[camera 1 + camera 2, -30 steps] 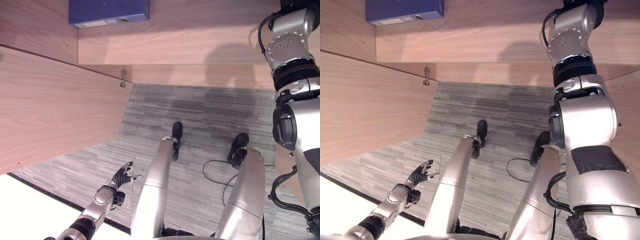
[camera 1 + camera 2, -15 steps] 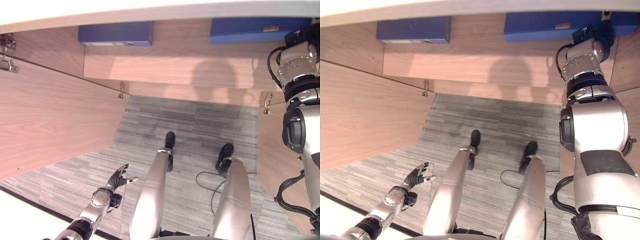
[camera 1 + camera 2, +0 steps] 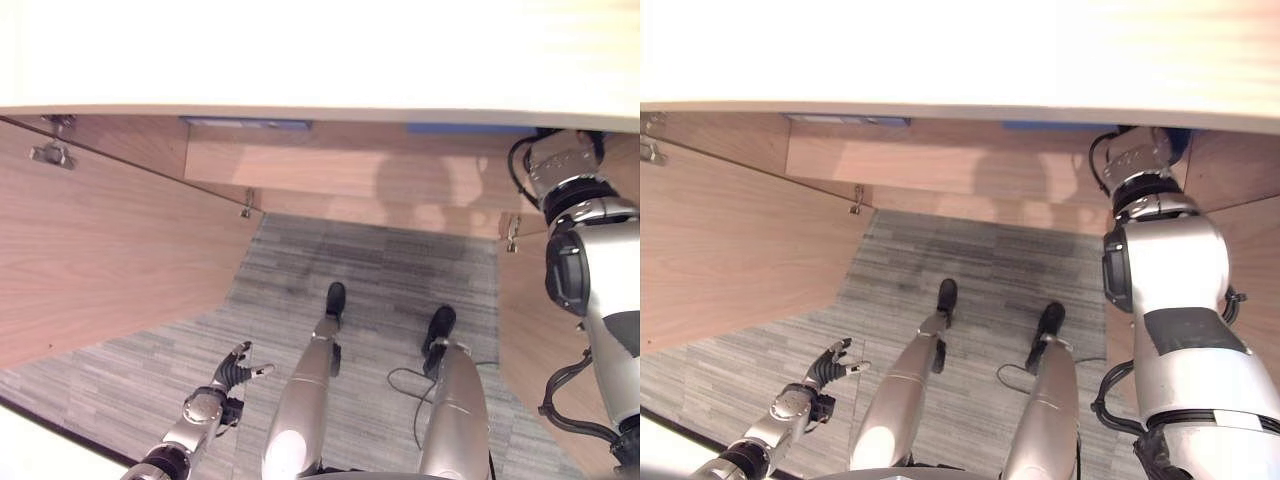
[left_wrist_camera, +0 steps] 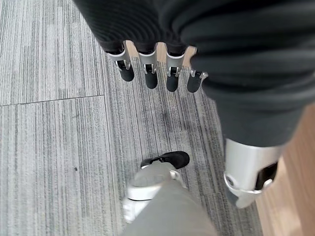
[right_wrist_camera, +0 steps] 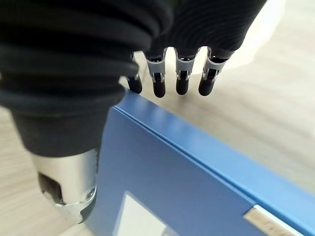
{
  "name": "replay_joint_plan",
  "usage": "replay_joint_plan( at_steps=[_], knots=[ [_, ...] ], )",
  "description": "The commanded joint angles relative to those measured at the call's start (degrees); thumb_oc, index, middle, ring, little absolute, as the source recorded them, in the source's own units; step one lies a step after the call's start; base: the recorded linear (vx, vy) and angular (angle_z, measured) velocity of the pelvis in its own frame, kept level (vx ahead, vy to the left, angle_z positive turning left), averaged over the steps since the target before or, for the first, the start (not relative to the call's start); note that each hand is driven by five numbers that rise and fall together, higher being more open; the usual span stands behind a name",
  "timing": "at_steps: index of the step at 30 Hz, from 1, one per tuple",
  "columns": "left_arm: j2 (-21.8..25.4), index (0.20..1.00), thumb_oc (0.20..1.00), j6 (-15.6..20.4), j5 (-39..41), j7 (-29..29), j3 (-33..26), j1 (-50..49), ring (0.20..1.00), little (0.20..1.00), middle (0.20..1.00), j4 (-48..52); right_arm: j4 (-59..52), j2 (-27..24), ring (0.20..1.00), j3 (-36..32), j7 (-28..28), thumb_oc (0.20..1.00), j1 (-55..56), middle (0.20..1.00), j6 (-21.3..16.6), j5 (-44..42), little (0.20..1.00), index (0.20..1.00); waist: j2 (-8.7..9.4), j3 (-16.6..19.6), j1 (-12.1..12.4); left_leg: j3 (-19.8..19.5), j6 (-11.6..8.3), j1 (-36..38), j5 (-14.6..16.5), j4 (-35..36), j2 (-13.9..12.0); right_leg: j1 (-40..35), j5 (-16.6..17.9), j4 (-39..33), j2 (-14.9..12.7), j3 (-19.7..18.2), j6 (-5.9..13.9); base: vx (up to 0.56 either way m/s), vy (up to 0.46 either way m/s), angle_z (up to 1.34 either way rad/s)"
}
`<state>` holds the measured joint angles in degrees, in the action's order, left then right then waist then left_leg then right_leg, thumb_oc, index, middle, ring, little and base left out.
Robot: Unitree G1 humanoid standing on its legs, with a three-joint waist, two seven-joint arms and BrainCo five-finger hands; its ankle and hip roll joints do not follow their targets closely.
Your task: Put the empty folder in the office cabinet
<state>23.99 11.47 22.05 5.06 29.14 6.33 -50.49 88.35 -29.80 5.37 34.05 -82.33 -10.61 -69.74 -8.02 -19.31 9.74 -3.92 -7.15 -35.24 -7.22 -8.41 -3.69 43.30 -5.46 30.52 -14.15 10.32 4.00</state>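
In the eye views the right arm reaches into the cabinet [image 3: 120, 260] beneath its top panel, where the blue folder [image 3: 470, 128] lies on the shelf, while the left hand [image 3: 232, 368] hangs relaxed above the carpet [image 3: 380, 250].

The right wrist view shows the right hand [image 5: 167, 73] with straight fingers over the folder's upper edge, grasping nothing, so placement looks about done, and the next move is withdrawing the arm clear of the shelf.

The folder [image 5: 197, 182] is blue with a smooth, flat cover, a white label patch and a small metal fitting near one edge. It lies inside the cabinet [image 3: 330, 170] on a light wood shelf [image 5: 275, 98], near the shelf's right end; from the head views only a thin blue strip [image 3: 470, 128] of it shows.
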Motion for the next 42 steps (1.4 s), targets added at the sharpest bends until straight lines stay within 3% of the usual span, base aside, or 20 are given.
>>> replay_joint_plan(
  at_steps=[1, 4, 10, 21, 26, 28, 31, 32, 36, 42],
  knots=[
    [0.5, 1.000, 1.000, 0.4, 0.4, 0.6, 0.3, 0.7, 1.000, 1.000, 1.000, -3.0, -1.3, -1.8, 1.000, -0.9, 0.7, 1.000, -0.8, 1.000, -1.9, 0.8, 1.000, 1.000, -1.07, -1.7, 1.9, -1.9, -3.14, 6.2, 5.7, 3.1, -3.0, -7.3, -4.3, -5.0, 0.9, 0.9, 5.38, 0.00, 0.000, 0.00],
    [-0.1, 1.000, 1.000, 0.3, 0.7, 0.4, 0.0, 0.1, 1.000, 1.000, 1.000, -2.8, -1.7, -1.5, 1.000, -1.9, 0.6, 1.000, 1.1, 1.000, -1.8, 0.7, 1.000, 1.000, -1.33, -1.0, 2.0, -2.1, -3.42, 8.5, 4.6, 5.9, -3.4, -9.2, -3.2, -7.4, 0.9, 1.2, 5.74, 0.03, 0.009, -0.02],
    [2.7, 1.000, 1.000, 0.1, 3.1, -2.1, -0.5, -4.0, 1.000, 1.000, 1.000, 7.8, -4.6, -1.5, 1.000, -2.3, -2.5, 1.000, 6.8, 1.000, 0.1, 2.1, 1.000, 1.000, -1.99, 0.1, 2.9, -1.8, -4.03, 12.9, 2.0, 12.1, -4.1, -13.7, -0.5, -13.7, 0.9, 1.8, 6.70, 0.01, 0.008, 0.00],
    [5.0, 1.000, 1.000, -0.6, 5.4, -3.5, -0.8, -6.8, 1.000, 1.000, 1.000, 15.2, -3.5, -4.0, 1.000, -2.8, -4.1, 1.000, 7.3, 1.000, 2.1, 2.5, 1.000, 1.000, -3.09, 0.1, 3.8, -1.6, -4.24, 13.5, 1.2, 12.8, -4.5, -13.9, 0.0, -14.1, 0.5, 1.6, 7.15, 0.00, 0.003, -0.04],
    [8.9, 1.000, 1.000, -1.5, 6.0, -5.7, -1.3, -10.0, 1.000, 1.000, 1.000, 23.2, -4.0, -6.2, 1.000, -2.7, -5.0, 1.000, 7.5, 1.000, 3.0, 2.6, 1.000, 1.000, -4.12, 0.4, 5.0, -2.1, -4.28, 13.4, 1.2, 13.0, -4.5, -14.7, 0.1, -14.6, 0.1, 2.3, 7.37, 0.00, 0.000, 0.00],
    [5.7, 1.000, 1.000, -2.3, 6.0, -4.8, 1.5, -3.6, 1.000, 1.000, 1.000, 18.1, -5.4, -4.1, 1.000, -1.5, -4.8, 1.000, 4.8, 1.000, 3.6, 3.3, 1.000, 1.000, -3.79, 0.3, 4.4, -2.3, -4.44, 13.3, 1.2, 13.0, -4.5, -14.4, 0.1, -14.4, 0.0, 2.3, 7.50, -0.01, 0.001, 0.04],
    [4.2, 1.000, 1.000, -2.1, 5.4, -4.8, 0.9, -3.7, 1.000, 1.000, 1.000, 14.8, -5.0, -6.5, 1.000, -0.8, -6.3, 1.000, 3.1, 1.000, 3.9, 3.9, 1.000, 1.000, -4.04, 0.3, 4.8, -2.6, -4.52, 13.0, 1.1, 13.0, -4.4, -14.4, 0.1, -14.3, -0.2, 2.5, 7.53, 0.00, -0.009, 0.03],
    [4.1, 1.000, 1.000, -1.9, 5.3, -5.8, 0.6, -4.9, 1.000, 1.000, 1.000, 13.5, -5.1, -11.4, 1.000, 1.4, -7.8, 1.000, -0.3, 1.000, 4.2, 3.2, 1.000, 1.000, -4.35, 0.5, 5.7, -3.2, -4.70, 12.7, 0.8, 13.1, -4.2, -14.6, 0.2, -14.7, -0.6, 3.3, 7.66, -0.01, -0.026, 0.12],
    [5.0, 1.000, 1.000, -1.7, 3.6, -8.5, 0.9, -8.9, 1.000, 1.000, 1.000, 14.2, -6.5, -21.5, 1.000, 8.2, -11.1, 1.000, -6.5, 1.000, 3.6, 3.3, 1.000, 1.000, -4.76, 1.2, 7.8, -4.2, -5.07, 12.1, 0.2, 13.3, -3.5, -15.3, 0.5, -15.5, -1.4, 4.5, 7.96, -0.01, -0.020, 0.15],
    [4.8, 1.000, 1.000, -1.6, 2.2, -9.9, 2.5, -9.4, 1.000, 1.000, 1.000, 14.6, -8.5, -26.1, 1.000, 12.2, -13.2, 1.000, -9.4, 1.000, 2.0, 2.4, 1.000, 1.000, -4.98, 1.7, 8.8, -4.9, -5.20, 11.9, 0.2, 13.4, -3.1, -16.0, 0.8, -16.0, -1.9, 5.3, 8.17, 0.01, -0.005, 0.12]
  ],
)
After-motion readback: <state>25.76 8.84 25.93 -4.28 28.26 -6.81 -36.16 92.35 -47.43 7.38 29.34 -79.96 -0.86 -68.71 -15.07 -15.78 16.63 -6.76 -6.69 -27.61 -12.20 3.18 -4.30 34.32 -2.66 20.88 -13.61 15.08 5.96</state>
